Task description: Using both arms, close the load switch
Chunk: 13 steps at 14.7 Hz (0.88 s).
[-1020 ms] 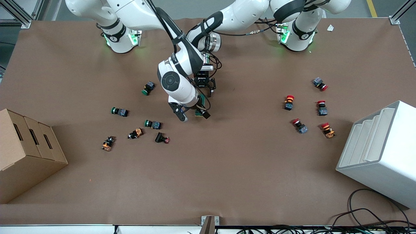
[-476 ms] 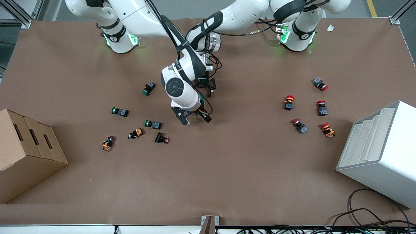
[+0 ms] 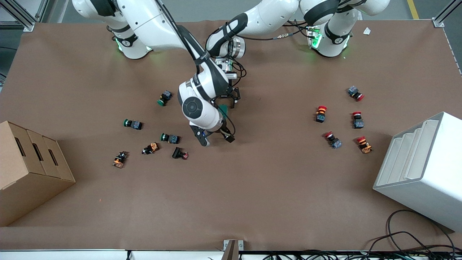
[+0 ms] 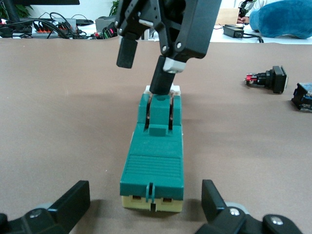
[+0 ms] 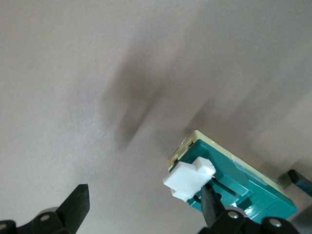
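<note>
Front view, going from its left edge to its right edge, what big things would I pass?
Cardboard box → green-capped push buttons → right gripper beside the load switch → red-capped push buttons → white stepped bin.

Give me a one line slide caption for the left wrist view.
Open left end effector straddles the green load switch on the brown table while a right end effector finger meets its handle end.

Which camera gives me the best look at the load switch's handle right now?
The left wrist view: the whole load switch lies lengthwise, with a right gripper finger at its handle slot. The right wrist view shows the white handle end and much of the green body. In the front view the right arm hides most of the switch.
</note>
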Tool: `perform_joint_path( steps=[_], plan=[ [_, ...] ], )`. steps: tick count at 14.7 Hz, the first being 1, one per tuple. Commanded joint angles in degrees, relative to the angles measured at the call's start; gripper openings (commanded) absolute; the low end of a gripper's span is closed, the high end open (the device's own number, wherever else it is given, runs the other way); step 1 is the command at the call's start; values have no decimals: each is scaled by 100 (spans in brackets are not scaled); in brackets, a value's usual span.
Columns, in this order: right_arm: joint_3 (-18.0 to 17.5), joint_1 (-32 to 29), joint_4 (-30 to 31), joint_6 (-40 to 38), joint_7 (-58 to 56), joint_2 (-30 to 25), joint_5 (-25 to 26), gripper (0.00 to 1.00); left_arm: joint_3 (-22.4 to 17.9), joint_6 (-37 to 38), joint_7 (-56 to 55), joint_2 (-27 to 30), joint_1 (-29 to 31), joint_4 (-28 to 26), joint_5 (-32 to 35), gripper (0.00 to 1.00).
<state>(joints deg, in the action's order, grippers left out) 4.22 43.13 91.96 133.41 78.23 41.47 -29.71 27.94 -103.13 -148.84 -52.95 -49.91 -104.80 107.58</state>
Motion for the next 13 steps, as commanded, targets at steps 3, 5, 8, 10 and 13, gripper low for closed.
perform_joint_path(
  steps=[3, 5, 8, 10, 13],
  plan=[
    [105, -1052, -1268, -1192, -560, 301, 193, 100, -114, -375, -102, -374, -28, 443, 114, 100],
    [114, -1428, -1277, -1754, -1306, 161, 246, 100, -105, -375, -49, -348, -1, 443, 88, 100],
    [175, -2070, -1259, -2387, -2887, -199, 866, 100, -96, -375, 117, -295, 51, 460, -35, 100],
    [193, -2413, -1216, -2608, -3915, -515, 1657, 100, -70, -375, 511, -163, 95, 513, -420, 100],
    [193, -3133, -1224, -3003, -5759, -1034, 2301, 100, 70, -375, 1319, 91, 113, 1056, -1508, 100]
  ],
)
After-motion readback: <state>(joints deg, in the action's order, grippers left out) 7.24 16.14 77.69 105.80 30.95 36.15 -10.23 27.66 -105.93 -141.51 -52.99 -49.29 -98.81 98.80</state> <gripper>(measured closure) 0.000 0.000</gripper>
